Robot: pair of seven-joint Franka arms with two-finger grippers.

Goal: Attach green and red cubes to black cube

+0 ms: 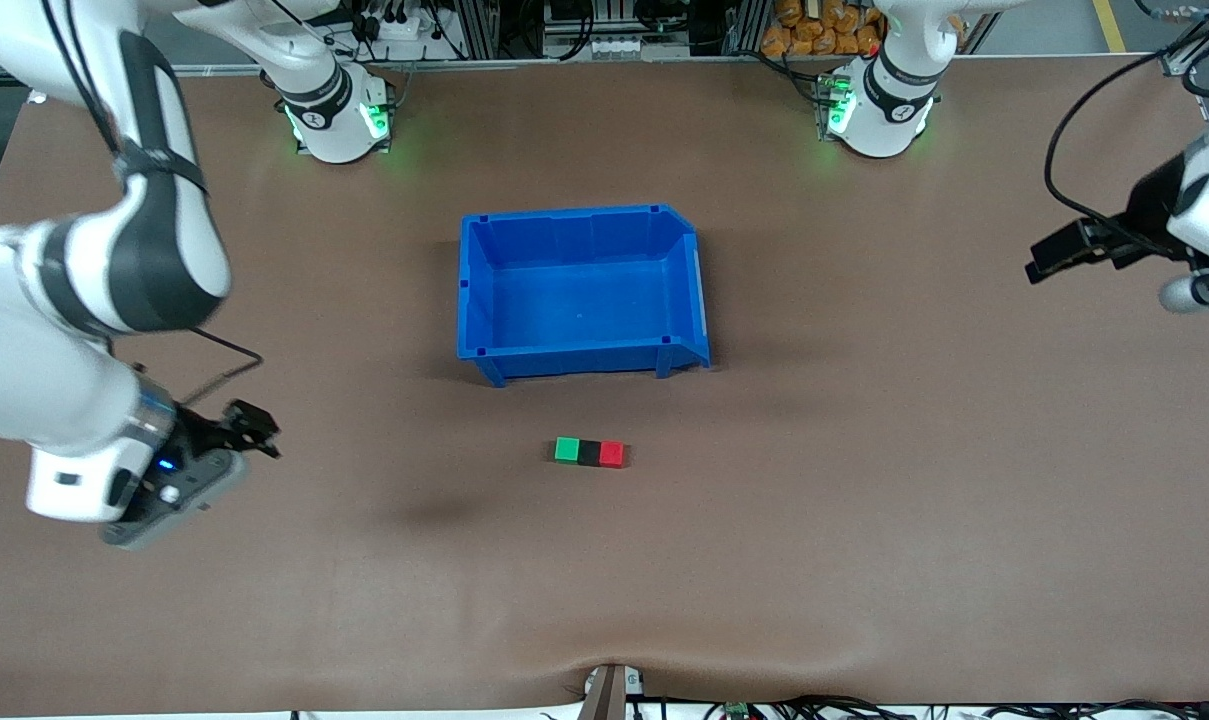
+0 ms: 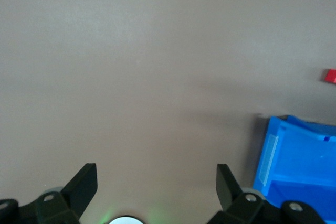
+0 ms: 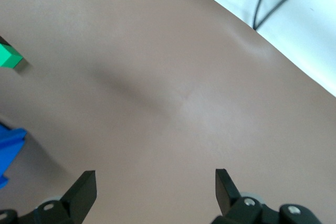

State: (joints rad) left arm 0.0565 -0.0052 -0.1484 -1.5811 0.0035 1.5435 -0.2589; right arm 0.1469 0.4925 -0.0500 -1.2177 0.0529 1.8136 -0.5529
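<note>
Lowest in the front view's centre, three small cubes sit in one row on the brown table (image 1: 864, 560), faces touching: the green cube (image 1: 567, 449) toward the right arm's end, the black cube (image 1: 589, 452) in the middle, the red cube (image 1: 612, 454) toward the left arm's end. All three lie free of both arms.

At the lower left of that frame the right gripper (image 1: 254, 428) hangs over bare table toward the right arm's end, its fingers spread wide with nothing between them. In the right wrist view, the green cube (image 3: 9, 57) appears at the frame's edge.

Farther from the camera than the cubes, mid-frame, stands the blue bin (image 1: 476, 290), hollow side up, well apart from the row.

At the upper right edge of the front view the left gripper (image 1: 1046, 260) hovers over the table's left-arm end, also released and holding nothing; its wrist view catches a corner of the bin (image 2: 278, 150) and a sliver of the red cube (image 2: 329, 75).
</note>
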